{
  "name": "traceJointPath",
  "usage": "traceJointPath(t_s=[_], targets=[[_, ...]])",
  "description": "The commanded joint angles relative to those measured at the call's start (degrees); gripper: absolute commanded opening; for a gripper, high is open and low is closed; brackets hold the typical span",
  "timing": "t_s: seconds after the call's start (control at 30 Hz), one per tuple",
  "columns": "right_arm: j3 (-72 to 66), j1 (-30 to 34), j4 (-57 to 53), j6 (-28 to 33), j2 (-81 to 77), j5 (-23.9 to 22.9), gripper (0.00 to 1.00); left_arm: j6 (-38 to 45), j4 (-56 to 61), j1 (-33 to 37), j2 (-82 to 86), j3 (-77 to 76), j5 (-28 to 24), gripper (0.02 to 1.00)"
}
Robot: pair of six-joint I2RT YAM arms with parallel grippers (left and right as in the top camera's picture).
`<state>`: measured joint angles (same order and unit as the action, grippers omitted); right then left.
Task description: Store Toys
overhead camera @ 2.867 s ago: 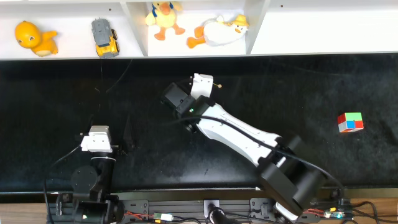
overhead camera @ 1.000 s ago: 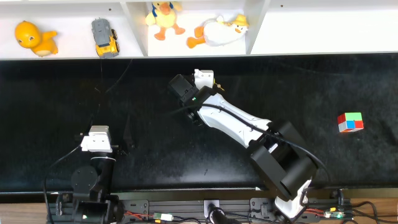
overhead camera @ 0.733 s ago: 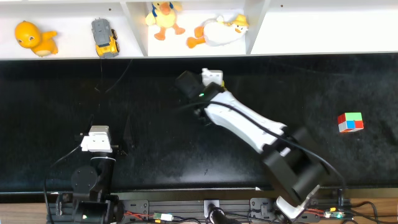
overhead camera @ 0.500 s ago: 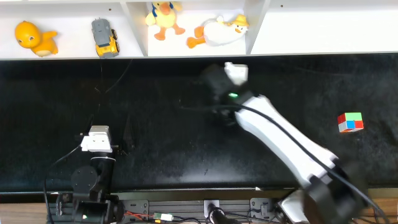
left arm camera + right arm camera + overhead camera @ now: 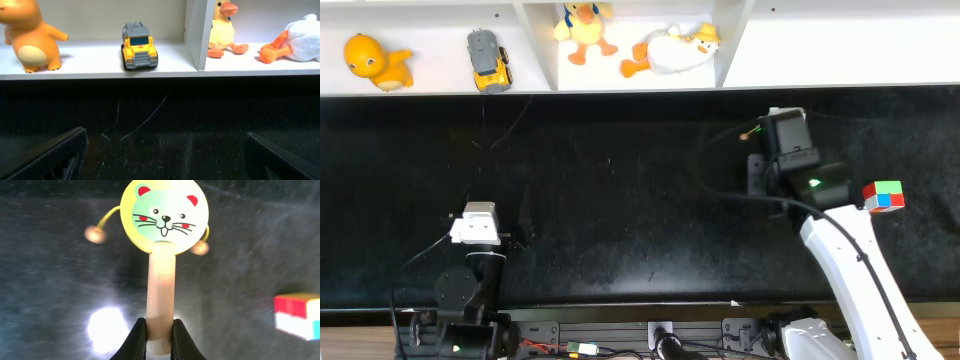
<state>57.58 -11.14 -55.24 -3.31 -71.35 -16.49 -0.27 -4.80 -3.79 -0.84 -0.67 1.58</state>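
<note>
My right gripper (image 5: 160, 331) is shut on the wooden handle of a cat-faced rattle drum (image 5: 164, 214), which it holds above the black table. In the top view this gripper (image 5: 782, 128) is right of centre, near the shelf, with the multicoloured cube (image 5: 883, 196) to its right on the table. The cube (image 5: 297, 315) also lies beside the rattle. My left gripper (image 5: 475, 222) rests near its base, open and with nothing in it (image 5: 167, 160). On the white shelf (image 5: 640, 80) are an orange figure (image 5: 378, 60), a yellow truck (image 5: 488, 58), a yellow duck (image 5: 584, 25) and a white plush duck (image 5: 670, 50).
The left wrist view faces the shelf: orange figure (image 5: 29, 35), truck (image 5: 139, 46), duck (image 5: 225, 27), white plush (image 5: 296, 37). A white divider (image 5: 196, 32) splits the compartments. The shelf's right compartment (image 5: 840, 40) holds nothing. Cables run along the table's front edge.
The right arm has swung from the table's middle to the right, carrying the rattle drum. The left arm has not moved.
</note>
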Motion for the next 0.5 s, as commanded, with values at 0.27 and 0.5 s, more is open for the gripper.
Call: traceJointPath(t_s=[0.27, 0.5], targets=[[12.1, 3.3, 7.3, 20.7, -13.5, 0.6, 0.042, 0.4, 0.0, -0.3, 0.7, 0.2, 0.5, 0.998], [20.9, 3.3, 11.1, 20.7, -23.0, 0.6, 0.045, 0.4, 0.0, -0.3, 0.7, 0.2, 0.5, 0.998]])
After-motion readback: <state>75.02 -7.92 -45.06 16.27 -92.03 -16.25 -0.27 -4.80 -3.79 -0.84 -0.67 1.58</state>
